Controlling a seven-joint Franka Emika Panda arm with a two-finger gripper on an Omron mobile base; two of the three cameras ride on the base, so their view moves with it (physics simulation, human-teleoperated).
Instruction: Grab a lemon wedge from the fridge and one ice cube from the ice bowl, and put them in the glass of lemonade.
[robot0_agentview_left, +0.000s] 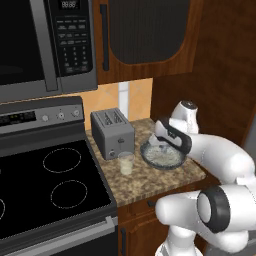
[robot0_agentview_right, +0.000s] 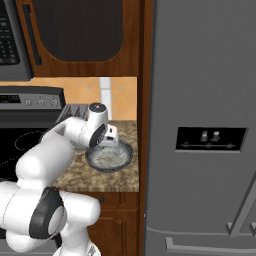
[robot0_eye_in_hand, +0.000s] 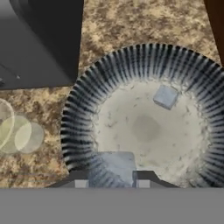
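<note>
My gripper (robot0_eye_in_hand: 112, 180) hangs low over the ice bowl (robot0_eye_in_hand: 78, 118), shut on a pale ice cube (robot0_eye_in_hand: 114, 166) that fills the gap between the fingertips. A second ice cube (robot0_eye_in_hand: 165, 96) lies loose on the bowl's speckled inside. From the base, the gripper (robot0_agentview_left: 162, 145) sits just above the ice bowl (robot0_agentview_left: 148, 156) on the counter, with the glass of lemonade (robot0_agentview_left: 126, 162) standing to its left. The glass of lemonade (robot0_eye_in_hand: 19, 133) shows from above, left of the bowl. The gripper (robot0_agentview_right: 111, 135) and ice bowl (robot0_agentview_right: 94, 161) stand left of the closed fridge (robot0_agentview_right: 200, 90). The lemon wedge is out of view.
A silver toaster (robot0_agentview_left: 112, 132) stands behind the glass, close to the bowl's left side; the toaster (robot0_eye_in_hand: 39, 39) shows dark at the top left. A black stove (robot0_agentview_left: 50, 185) lies left of the counter, with a microwave (robot0_agentview_left: 45, 45) above it. A wooden cabinet wall (robot0_agentview_left: 210, 75) bounds the counter on the right.
</note>
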